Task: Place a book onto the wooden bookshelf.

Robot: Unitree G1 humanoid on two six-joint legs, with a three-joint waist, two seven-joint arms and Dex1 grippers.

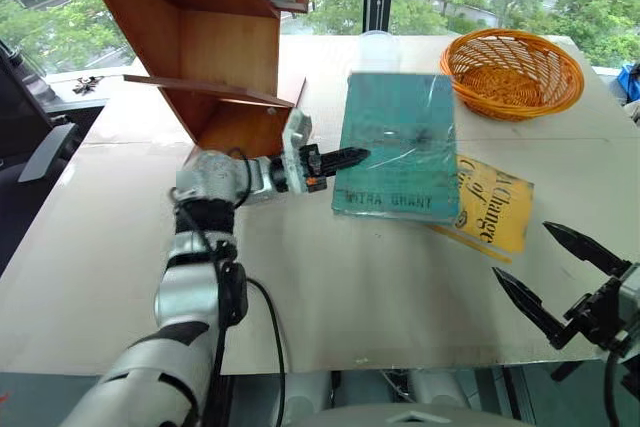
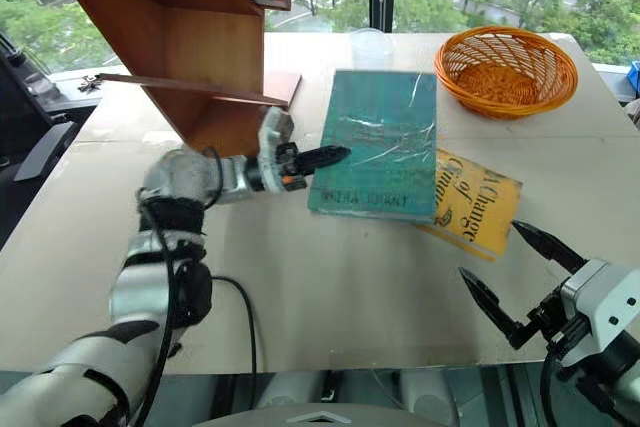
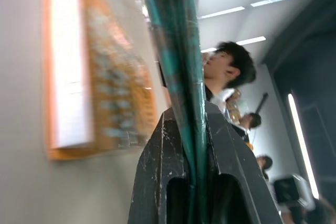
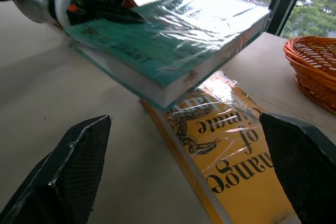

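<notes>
The book (image 1: 397, 143), stiff, probably heavy and slippery in its plastic cover, is pinched at one edge by the left hand (image 1: 345, 158), tilted off the worktop (image 1: 330, 287).

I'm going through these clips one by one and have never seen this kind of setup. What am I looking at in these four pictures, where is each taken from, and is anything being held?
This is a two-armed humanoid robot at a table. Two pictures come from cameras in its head, looking down over its arms. The other two come from a camera on each wrist, looking along that hand's two black fingers.

The left hand is shut on the edge of the teal book. The right wrist view shows that gripped side lifted off the table, with the book tilted above the yellow book. The right hand is open and holds nothing.

Also on the table are an orange basket and the wooden bookshelf, where the teal book is meant to go. People show in the background of the left wrist view.
</notes>
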